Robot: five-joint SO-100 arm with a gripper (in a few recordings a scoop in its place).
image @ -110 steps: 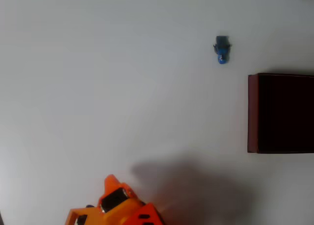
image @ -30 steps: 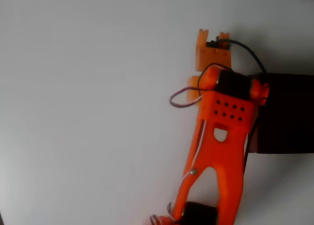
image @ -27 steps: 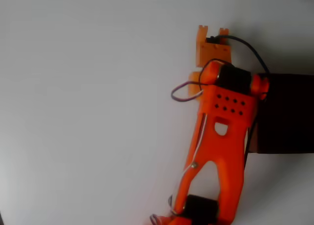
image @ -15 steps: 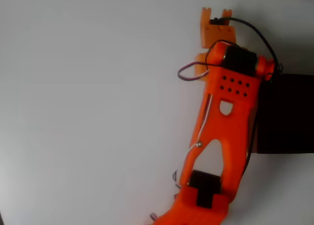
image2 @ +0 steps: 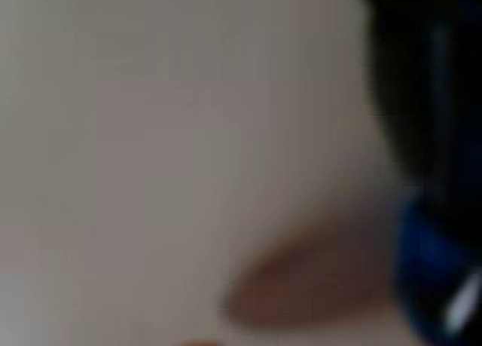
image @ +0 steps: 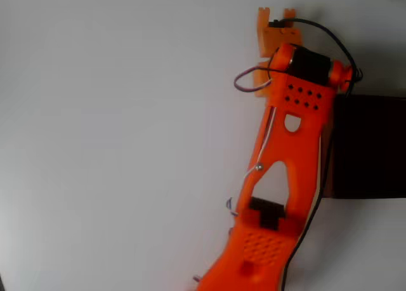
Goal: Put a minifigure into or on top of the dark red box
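Looking down from overhead, you have the orange arm (image: 288,170) stretched from the bottom edge at about 6 o'clock up toward 1 o'clock of the picture, over the white table (image: 114,132). Its gripper (image: 277,30) sits at the far end, near the top edge, with two short orange prongs pointing to 12 o'clock; whether its fingers are apart or together you cannot tell, since the wrist motor and a black cable cover them from above. The box (image: 368,145) lies at 3 o'clock of the picture, dark inside, cut off by the right edge, and the arm's upper link overlaps its left wall. The gripper is above and to the left of the box, at roughly 11 o'clock from it, not over its opening. In the wrist view everything is badly blurred: the minifigure (image2: 433,278) shows as a bright blue patch at about 4 o'clock, with a black shape above it running up to 1 o'clock along the right side. It lies very close to the camera, but you cannot tell whether the fingers touch it. A soft brownish shadow lies on the pale table at 6 o'clock, just left of the blue patch.
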